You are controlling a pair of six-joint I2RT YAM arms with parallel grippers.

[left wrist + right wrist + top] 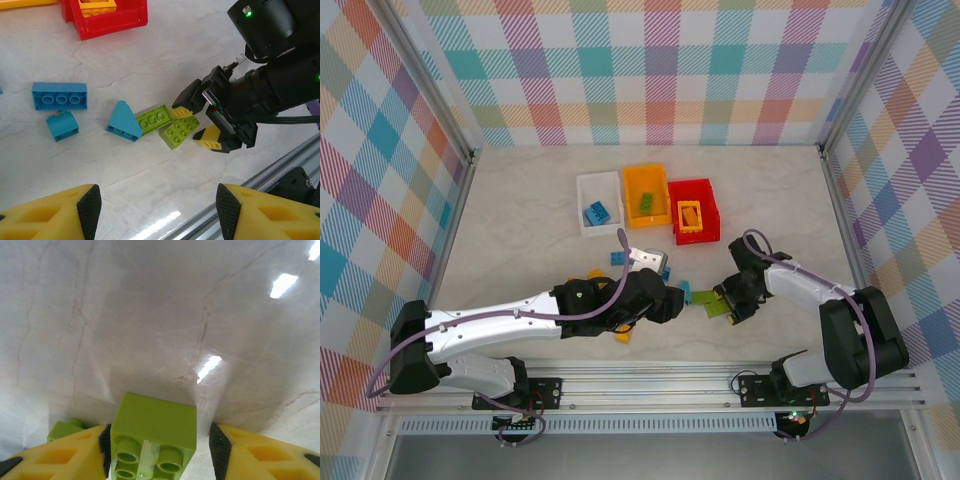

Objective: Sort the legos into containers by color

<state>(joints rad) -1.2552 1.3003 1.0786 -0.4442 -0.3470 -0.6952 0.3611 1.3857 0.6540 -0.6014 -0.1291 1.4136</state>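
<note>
Right tool (197, 124) straddles 1 green brick (179, 132), seemingly not clamped.

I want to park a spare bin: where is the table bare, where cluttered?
Bare table lies left of the white bin and right of the red bin, out to the side walls; the strip behind the bins is free too. Crowded: in front of the bins, where loose legos lie around the left pincer and right pincer.

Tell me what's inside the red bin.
The red bin holds one yellow frame brick, lying open side up. The bin floor directly beneath the frame's walls is covered.
</note>
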